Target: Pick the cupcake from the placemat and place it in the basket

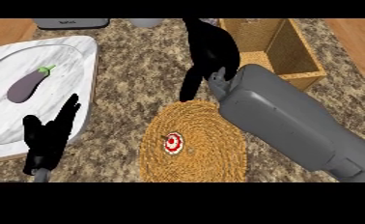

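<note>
Woven straw-coloured placemat (194, 142), round, lies on the speckled granite counter (135, 78) low in the head view, its lower rim cut by the frame edge. The cupcake (173, 143) sits on it left of centre, seen straight from above as a small red-and-white disc (so its axis runs toward the camera, upright as far as can be told; wrapper and sides hidden under the top, no clear facing direction). The right hand (210, 54) is above the mat, between it and the basket (274, 49), well apart from the cupcake; fingers point toward the top of the picture, only the thumb down, relaxed and fairly straight, wrapping nothing, lowest fingertip near the mat's upper rim. Black hand, hard to separate individual fingers. The grey right forearm (292, 117) crosses from lower right and covers the mat's right edge plus part of the basket's near corner. Basket is an open wicker box at upper right, top wall cut off; inside looks bare but partly hidden. The left hand (46, 136) rests at lower left, open, fingers up, overlapping the edge of a white marble tray (78, 54) holding a purple eggplant (30, 85), stem toward upper right. At the top edge a grey appliance (71, 23) and a pale round object (146, 22), both cropped, unidentifiable.
</note>
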You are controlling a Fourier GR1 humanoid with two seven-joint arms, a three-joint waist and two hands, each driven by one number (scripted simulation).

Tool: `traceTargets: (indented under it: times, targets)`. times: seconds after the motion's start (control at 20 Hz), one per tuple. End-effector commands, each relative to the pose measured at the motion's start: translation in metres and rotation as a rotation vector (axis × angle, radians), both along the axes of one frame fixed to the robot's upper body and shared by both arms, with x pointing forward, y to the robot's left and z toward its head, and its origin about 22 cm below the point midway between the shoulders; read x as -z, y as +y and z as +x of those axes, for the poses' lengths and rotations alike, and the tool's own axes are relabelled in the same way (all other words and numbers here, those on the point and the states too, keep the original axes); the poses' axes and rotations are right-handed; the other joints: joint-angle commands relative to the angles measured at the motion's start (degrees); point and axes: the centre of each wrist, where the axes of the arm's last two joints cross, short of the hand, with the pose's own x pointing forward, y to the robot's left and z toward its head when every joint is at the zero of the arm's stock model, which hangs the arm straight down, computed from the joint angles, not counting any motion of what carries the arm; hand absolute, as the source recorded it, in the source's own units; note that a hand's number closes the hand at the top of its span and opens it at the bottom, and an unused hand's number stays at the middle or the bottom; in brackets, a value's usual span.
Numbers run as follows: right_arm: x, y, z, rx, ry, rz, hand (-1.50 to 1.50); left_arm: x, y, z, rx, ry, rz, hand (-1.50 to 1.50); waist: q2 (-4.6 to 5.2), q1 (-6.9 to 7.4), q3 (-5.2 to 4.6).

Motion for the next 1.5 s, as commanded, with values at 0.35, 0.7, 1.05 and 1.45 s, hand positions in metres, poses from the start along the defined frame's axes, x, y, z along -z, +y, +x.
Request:
traceTargets:
  times: [0.35, 0.7, 1.05, 1.45]
  targets:
    - [-0.072, 0.032, -0.037, -0.012, 0.177, -0.164, -1.50, 0.037, 0.004, -0.035, -0.050, 0.220, -0.024, 0.00, 1.20, -0.56, -0.68]
    - [-0.071, 0.023, -0.042, 0.007, 0.181, -0.105, -1.50, 0.034, 0.015, -0.034, -0.052, 0.215, -0.025, 0.00, 1.78, -0.57, -0.60]
    - [-0.038, 0.027, -0.045, 0.018, 0.172, -0.083, -1.50, 0.044, 0.003, -0.039, -0.047, 0.205, -0.052, 0.00, 2.28, -0.12, -0.63]
    - [0.013, 0.030, -0.043, 0.051, 0.257, -0.165, -1.50, 0.035, -0.007, -0.038, -0.007, 0.202, -0.054, 0.00, 2.41, 0.83, -0.58]
